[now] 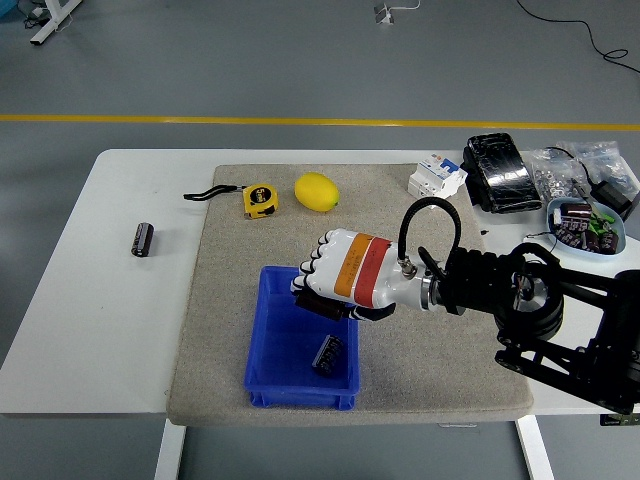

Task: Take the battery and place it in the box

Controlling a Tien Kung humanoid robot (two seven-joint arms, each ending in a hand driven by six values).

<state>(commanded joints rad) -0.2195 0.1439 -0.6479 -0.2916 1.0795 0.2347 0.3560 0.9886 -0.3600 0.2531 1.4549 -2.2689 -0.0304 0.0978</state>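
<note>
- The right hand (335, 275), a glossy white shell with an orange and a red band at the wrist, hangs over the upper right part of the blue rectangular plastic box (302, 338); its black-tipped fingers (312, 265) are curled around something dark, but what it is cannot be made out.
- The box has smooth straight walls and a flat floor, and sits on the rough grey felt mat (230, 300) that covers the middle of the white bench (90, 310).
- A small black cylindrical battery in the box (328, 354) lies tilted on the floor near the right wall, below the hand and apart from it.
- A second black cylindrical battery (143, 239) lies on bare bench left of the mat, well apart from everything else.
- At the mat's far edge sit a yellow tape measure with a black strap (259, 199) and a smooth oval yellow lemon (316, 192), just beside each other.
- The bench's right end is crowded: a white blocky circuit breaker (437, 178), a shiny black wrapped pack (500, 172) and a pale blue tray of small parts (585, 224).
- The mat's near right corner is open.
</note>
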